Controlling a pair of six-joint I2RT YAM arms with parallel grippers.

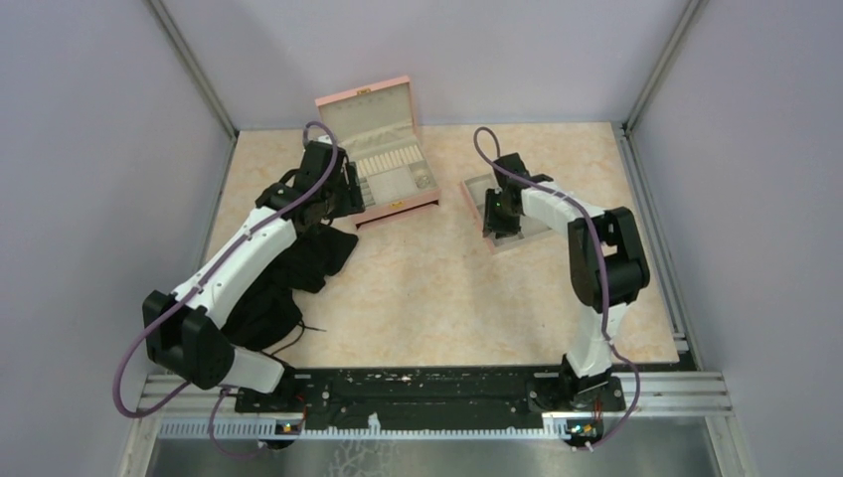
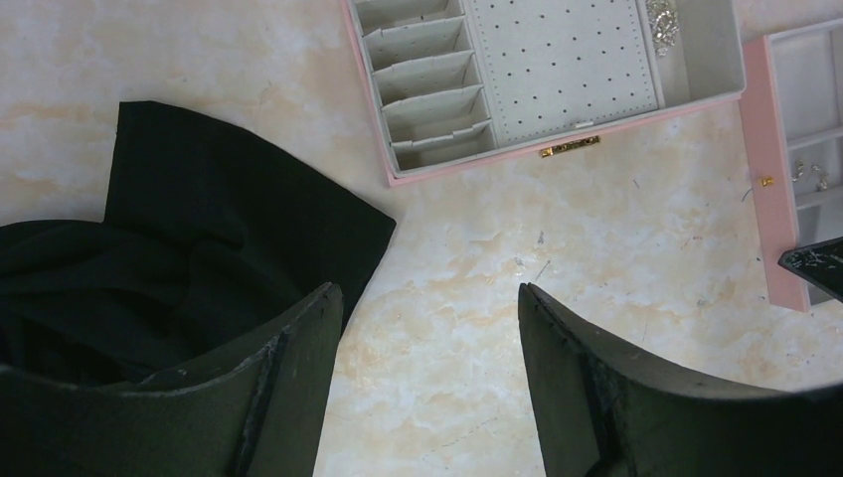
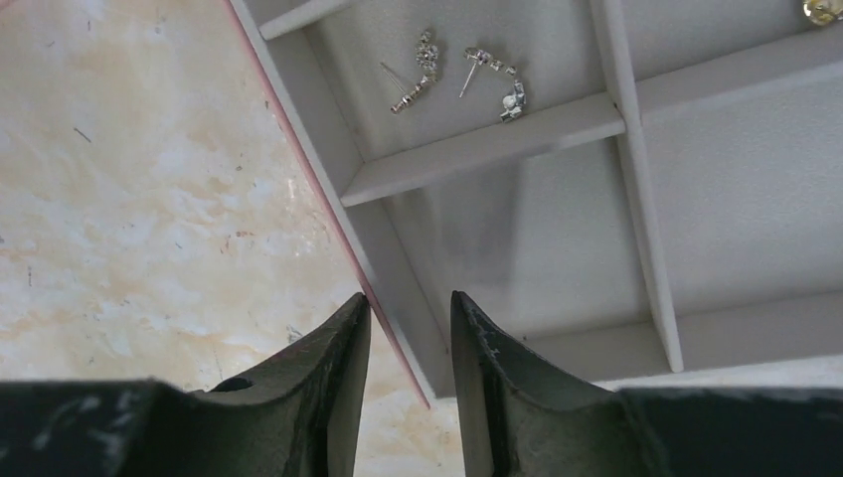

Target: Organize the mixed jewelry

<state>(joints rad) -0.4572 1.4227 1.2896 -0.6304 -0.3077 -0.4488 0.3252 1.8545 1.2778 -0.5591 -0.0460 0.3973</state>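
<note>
- The right gripper (image 3: 410,303) hovers over one corner of the tray (image 3: 477,149), jaws narrowly parted and holding nothing.
- The mixed jewelry (image 3: 418,72), two silvery earrings, lies in a tray compartment just beyond those jaws.
- The left gripper (image 2: 427,293) hangs left of the tray, jaws wide apart and empty.
- Sorting seems underway. The next move likely calls for a pinch on the tray's side wall.

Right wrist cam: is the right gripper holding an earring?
No: the right gripper holds nothing between its fingers; both earrings lie loose in one compartment of the tray.
</note>
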